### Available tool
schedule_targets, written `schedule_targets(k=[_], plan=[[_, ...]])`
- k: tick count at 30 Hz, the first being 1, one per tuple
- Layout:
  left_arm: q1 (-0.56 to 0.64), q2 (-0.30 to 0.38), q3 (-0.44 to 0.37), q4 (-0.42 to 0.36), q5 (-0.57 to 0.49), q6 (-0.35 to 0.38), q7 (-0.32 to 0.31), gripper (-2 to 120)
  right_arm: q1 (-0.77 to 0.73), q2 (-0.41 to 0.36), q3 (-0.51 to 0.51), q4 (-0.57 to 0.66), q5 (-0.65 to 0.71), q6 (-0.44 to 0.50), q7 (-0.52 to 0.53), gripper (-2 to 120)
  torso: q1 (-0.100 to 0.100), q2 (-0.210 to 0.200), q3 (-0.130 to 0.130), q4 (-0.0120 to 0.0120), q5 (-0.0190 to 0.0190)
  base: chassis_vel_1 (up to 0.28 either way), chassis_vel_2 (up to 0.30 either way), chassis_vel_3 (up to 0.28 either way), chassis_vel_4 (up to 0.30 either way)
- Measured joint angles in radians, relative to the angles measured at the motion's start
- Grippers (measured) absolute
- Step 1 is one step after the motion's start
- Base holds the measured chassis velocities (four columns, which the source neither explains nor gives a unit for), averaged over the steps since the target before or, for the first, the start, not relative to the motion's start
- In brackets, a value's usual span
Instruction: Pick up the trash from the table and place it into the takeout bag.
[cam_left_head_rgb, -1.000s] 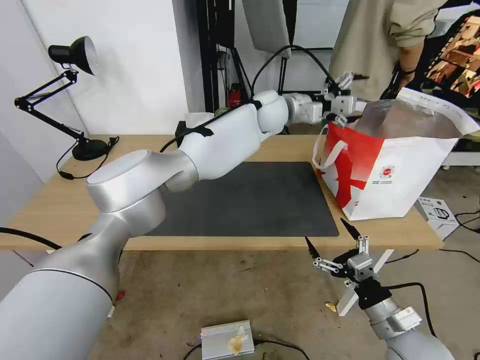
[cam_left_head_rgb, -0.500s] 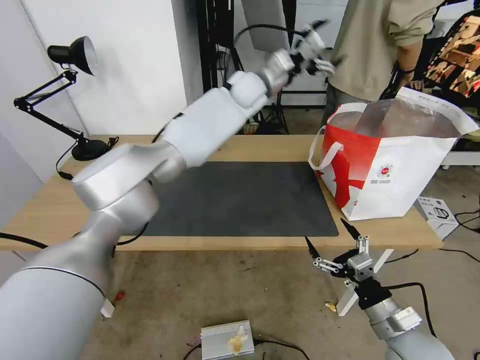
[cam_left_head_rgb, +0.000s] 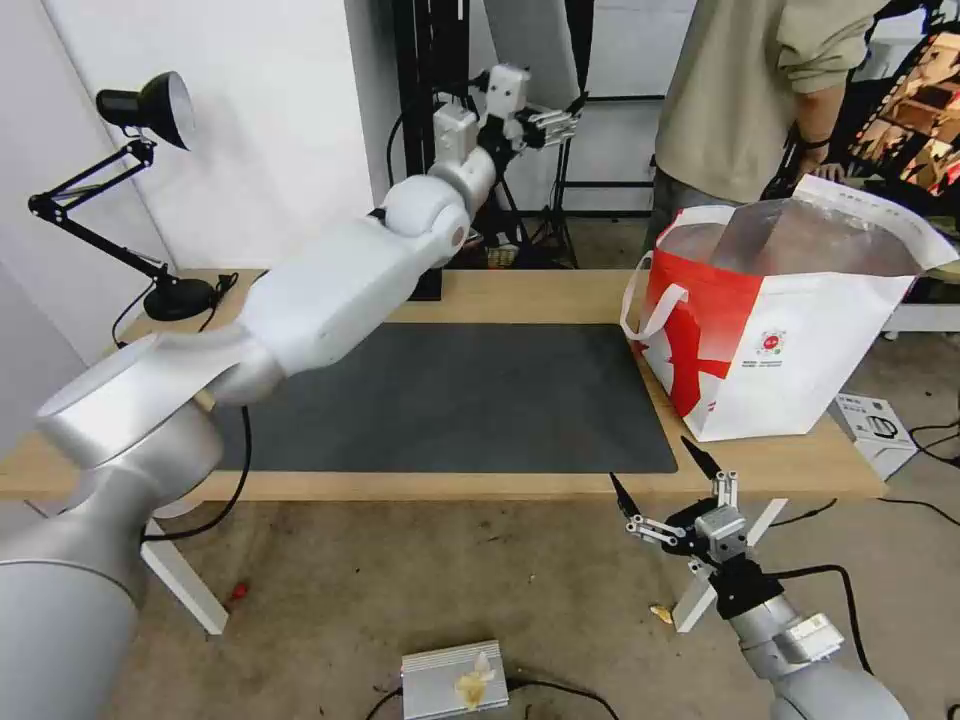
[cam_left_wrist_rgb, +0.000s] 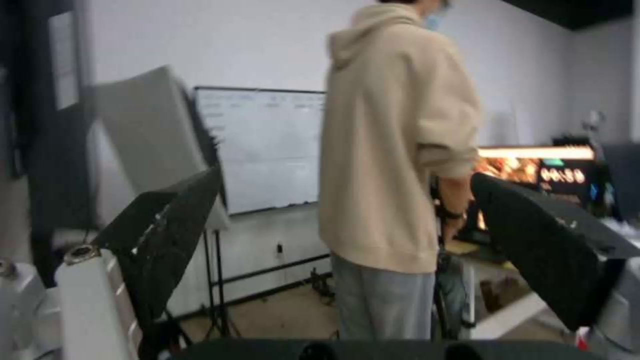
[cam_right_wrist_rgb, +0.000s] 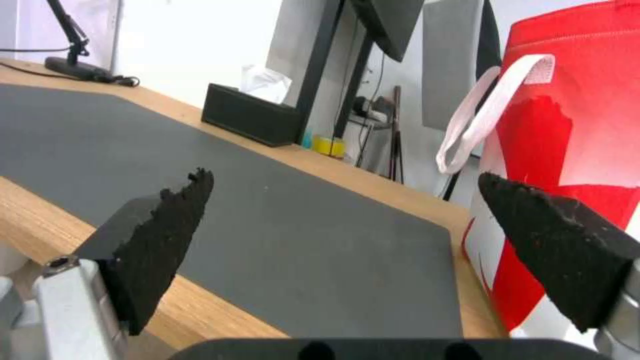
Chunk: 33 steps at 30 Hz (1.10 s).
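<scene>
Boxy white takeout bag (cam_left_head_rgb: 790, 335) with red panel and silvery lining stands open on the right end of the light-wood table (cam_left_head_rgb: 560, 295), beside the dark grey mat (cam_left_head_rgb: 480, 400); contents not visible. My left gripper (cam_left_head_rgb: 552, 120) is raised high beyond the far edge, jaws spread wide, empty. My right gripper (cam_left_head_rgb: 665, 480) is held just in front of the near edge, above table height, jaws wide apart, holding nothing.

The takeout bag (cam_left_head_rgb: 790, 340) hides its own contents behind its tall walls, so what lies inside cannot be told. The left arm (cam_left_head_rgb: 330, 290) covers part of the desk's (cam_left_head_rgb: 560, 295) back edge. In the right wrist view the bag runs off the edge, and the desk lamp's (cam_right_wrist_rgb: 73, 45) head is cut off.
</scene>
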Motion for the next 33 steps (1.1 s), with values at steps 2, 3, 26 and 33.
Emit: schedule_targets(k=[2, 3, 26, 33], plan=[[0.037, 0.045, -0.029, -0.052, -0.032, 0.004, -0.036, 100, 0.000, 0.000, 0.000, 0.000, 0.000, 0.000, 0.000, 100, 0.000, 0.000, 0.000, 0.0000, 0.0000, 0.000, 0.000, 0.000, 0.000], [0.057, 0.068, -0.042, -0.078, -0.037, 0.004, -0.046, 100, 0.000, 0.000, 0.000, 0.000, 0.000, 0.000, 0.000, 100, 0.000, 0.000, 0.000, -0.0001, 0.0000, 0.000, 0.000, 0.000, 0.000], [0.452, 0.302, -0.289, -0.488, 0.063, -0.017, -0.203, 100, 0.000, 0.000, 0.000, 0.000, 0.000, 0.000, 0.000, 100, 0.000, 0.000, 0.000, -0.0001, 0.0001, 0.000, 0.000, 0.000, 0.000], [0.667, 0.457, -0.475, -0.611, 0.175, 0.018, -0.127, 100, 0.000, 0.000, 0.000, 0.000, 0.000, 0.000, 0.000, 100, 0.000, 0.000, 0.000, 0.0003, -0.0004, 0.000, 0.000, 0.000, 0.000]])
